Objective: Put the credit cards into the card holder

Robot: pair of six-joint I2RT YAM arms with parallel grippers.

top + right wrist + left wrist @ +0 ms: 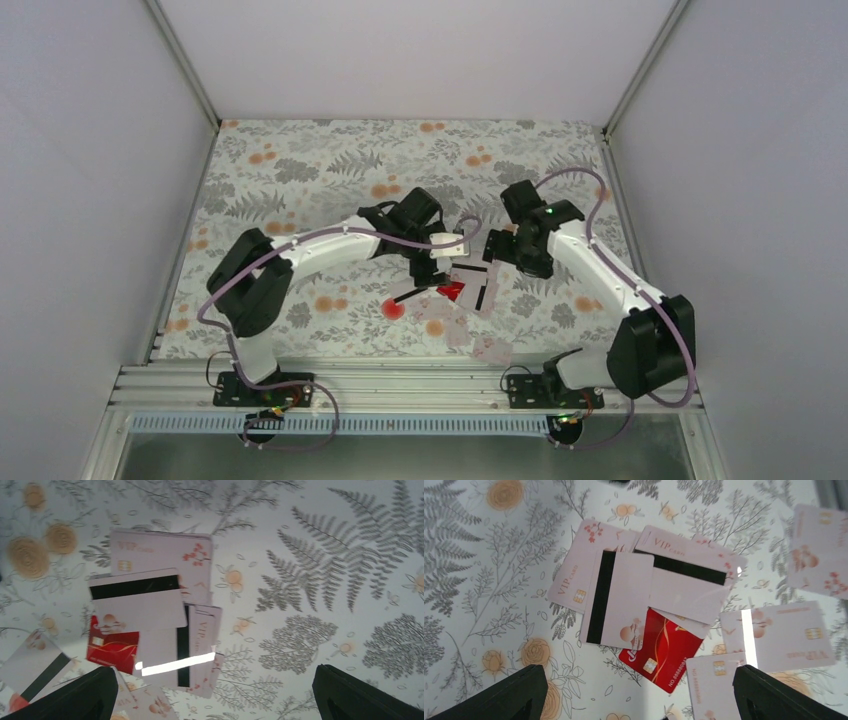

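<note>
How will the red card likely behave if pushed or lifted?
The red card lies flat on the patterned tabletop, so it probably offers little edge to pinch and may slide. Pale cards overlap one end, so pushing it would likely drag them. It looks thin and flat: probably stiff, light.

Pale pink cards (616, 605) lay flat in loose overlapping pile, 2 w/ black stripe up; red card (659, 652) partly under them, chip up.
</note>
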